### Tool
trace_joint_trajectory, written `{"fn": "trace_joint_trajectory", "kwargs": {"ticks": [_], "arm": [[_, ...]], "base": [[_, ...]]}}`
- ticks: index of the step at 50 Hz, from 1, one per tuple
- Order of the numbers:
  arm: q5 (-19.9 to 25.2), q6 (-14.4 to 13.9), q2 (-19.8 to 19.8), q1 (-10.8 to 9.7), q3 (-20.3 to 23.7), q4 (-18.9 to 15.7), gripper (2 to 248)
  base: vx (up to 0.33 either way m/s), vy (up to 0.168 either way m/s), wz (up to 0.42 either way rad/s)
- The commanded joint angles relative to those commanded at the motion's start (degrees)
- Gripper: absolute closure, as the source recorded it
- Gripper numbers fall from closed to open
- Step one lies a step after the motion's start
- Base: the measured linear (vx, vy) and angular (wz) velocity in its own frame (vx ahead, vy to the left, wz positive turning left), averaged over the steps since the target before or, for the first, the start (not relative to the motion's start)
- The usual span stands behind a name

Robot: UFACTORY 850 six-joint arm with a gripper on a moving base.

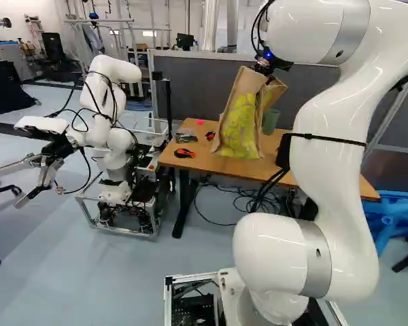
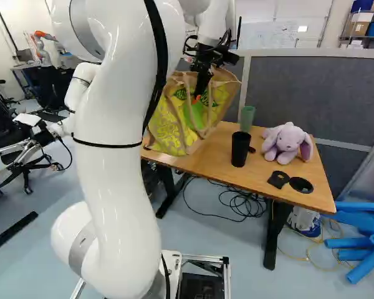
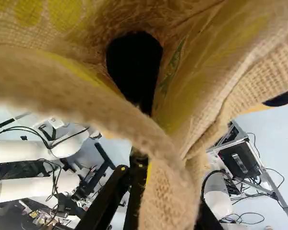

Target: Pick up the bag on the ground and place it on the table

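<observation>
**Soft bag up in the hand, cups close by the landing spot**

My hand point(image 2: 201, 93) is closed to a narrow gap on the bag point(image 2: 165, 128), with cloth pinched at the top by the rim and handles; folds hide exactly which strip. The bag hangs in the air at the desk point(image 2: 209, 152), its lower end over the near part of the top; I can't tell if it touches. It looks like coarse, floppy weave, probably light, not fragile, with little slip. The rim or both handles together make the best hold. Its base will likely swing and crumple, so I should lower it slowly and let it settle before opening.

The black cup point(image 2: 240, 149) and the green cup point(image 2: 247, 118) stand nearest on one side and could topple. On the other side lies a small red-and-black item point(image 1: 184, 153). The plush rabbit point(image 2: 287, 142) sits farther along. Behind the desk, the grey partition point(image 2: 318, 93) limits my reach.
</observation>
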Motion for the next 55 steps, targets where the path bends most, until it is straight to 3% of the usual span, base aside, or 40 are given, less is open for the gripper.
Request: {"fn": "trace_joint_trajectory", "kwargs": {"ticks": [25,55], "arm": [[3.9,0.0,-2.1,-0.5,2.3,0.0,228],[12.8,0.0,-5.0,-1.4,4.3,0.0,228]], "base": [[0.000,0.000,0.000],[0.000,0.000,0.000]]}}
